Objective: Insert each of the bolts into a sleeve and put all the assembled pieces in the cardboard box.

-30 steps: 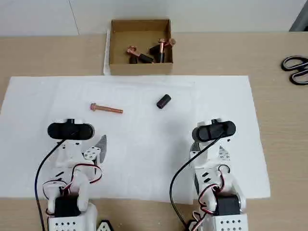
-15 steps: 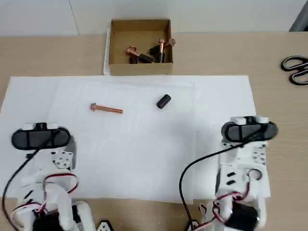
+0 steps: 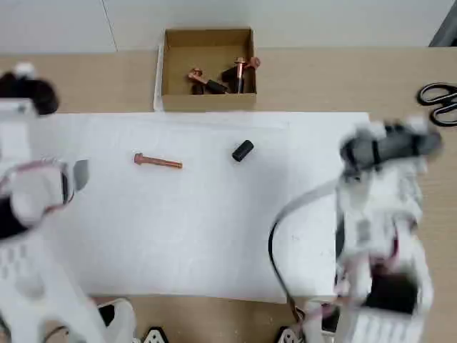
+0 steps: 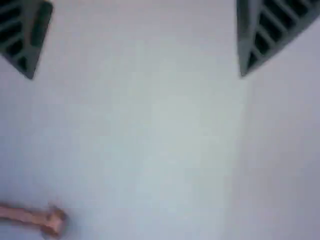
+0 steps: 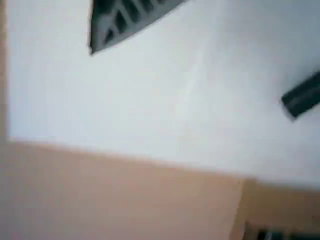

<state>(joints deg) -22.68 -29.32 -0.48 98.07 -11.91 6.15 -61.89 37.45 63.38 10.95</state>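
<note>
the bolt (image 3: 158, 161) lies flat on the white sheet (image 3: 214, 236), left of the middle, with its head toward the left edge. the sleeve (image 3: 243, 151) lies apart from it to the right, on its side and a little slanted; the two do not touch. there is bare sheet all around both of them. behind the sheet's far edge the cardboard box (image 3: 208, 101) stands on the table (image 3: 321, 78), with some copper bolts and dark sleeves (image 3: 221, 77) inside (how many i cannot count).

the left gripper (image 4: 136, 74) is over the left part of the sheet, its jaws spread wide with nothing between them; the bolt's head (image 4: 52, 220) is near it. the right arm (image 3: 378, 207) stands at the sheet's right edge. about the right gripper (image 5: 117, 27) i cannot tell if it is open or closed. a pair of scissors (image 3: 439, 102) lies at the table's far right edge.
</note>
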